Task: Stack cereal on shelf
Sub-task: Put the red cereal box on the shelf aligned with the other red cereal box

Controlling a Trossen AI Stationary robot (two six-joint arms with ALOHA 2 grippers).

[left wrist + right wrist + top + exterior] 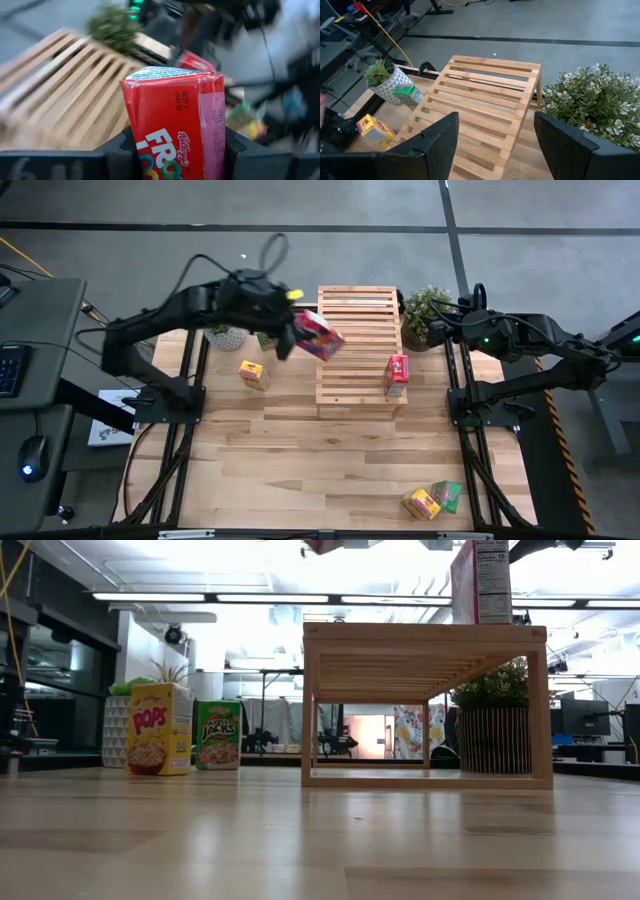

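1. While the left arm carries a box, the shelf (357,346) sits at the far middle of the table (330,460). It's a slatted wood rack, and its top is mostly bare.
2. Potted plants flank it: a leafy one (426,315) touching or just beside its far right corner, and a white-potted one (227,335) to the far left.
3. Left gripper (300,330) hangs above the shelf's far left edge with its jaws closed on a red cereal box (320,334). The left wrist view shows the fingers pressing both side faces, box tilted.
4. Right gripper (495,145) waits by the leafy plant, off the shelf's far right corner. Jaws wide apart, nothing between them.
5. One red box (397,373) already stands upright on the shelf, near its right edge.
6. Loose boxes: yellow (254,374) and green (266,339) on the table left of the shelf; another yellow (422,503) and green (448,495) together at the near right, well apart from the shelf.
7. Step in hand, as I read it: placing box two of six. It's over the shelf but not yet down.
8. Next move needs the box levelled, lowered flat onto the slats, clear of the left edge, then released. Set down tilted, it'll probably tip.
9. After that, the yellow on the left is nearest for the left arm; the near-right pair looks like the right arm's job.
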